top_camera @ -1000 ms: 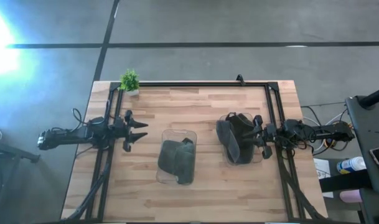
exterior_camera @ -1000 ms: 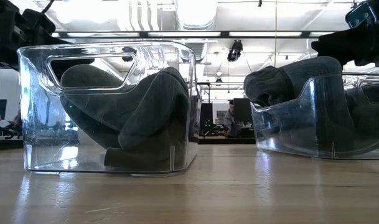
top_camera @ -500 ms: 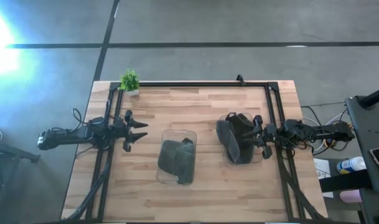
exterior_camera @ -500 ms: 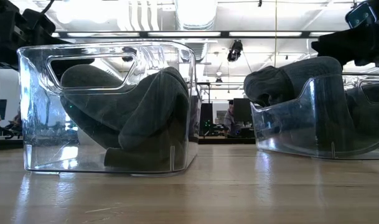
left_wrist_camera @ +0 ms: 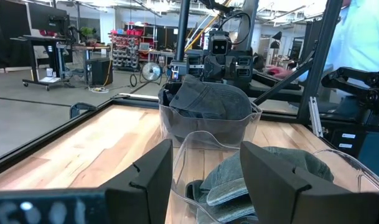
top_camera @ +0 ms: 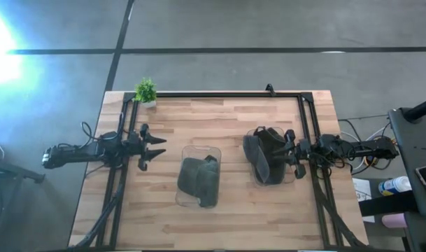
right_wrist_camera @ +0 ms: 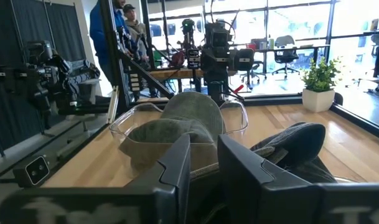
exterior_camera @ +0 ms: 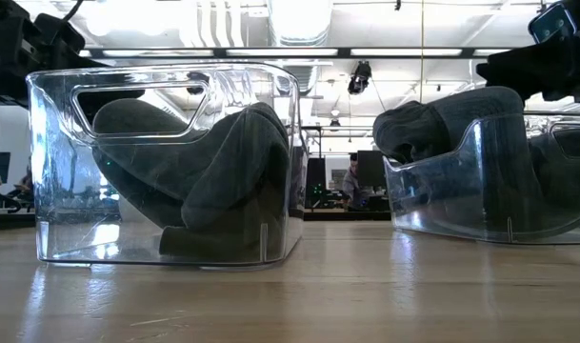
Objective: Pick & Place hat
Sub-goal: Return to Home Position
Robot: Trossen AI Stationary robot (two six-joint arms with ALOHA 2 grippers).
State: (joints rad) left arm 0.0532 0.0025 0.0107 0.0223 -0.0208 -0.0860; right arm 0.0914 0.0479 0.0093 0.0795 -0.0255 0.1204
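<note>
Unchanged from a second ago, so seemingly finished: gray caps [top_camera: 197,178] inside left bin [top_camera: 199,147], black cap [top_camera: 265,154] inside right bin [top_camera: 275,181], left gripper [top_camera: 157,148] partly open and empty near the table's left edge, right gripper [top_camera: 289,150] narrowly parted, empty, over right bin.

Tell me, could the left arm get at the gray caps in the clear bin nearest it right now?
Probably yes. The left gripper is open and points at the left bin across bare table, with nothing between them. The bin is open-topped, so the gray caps should be reachable from above.
</note>
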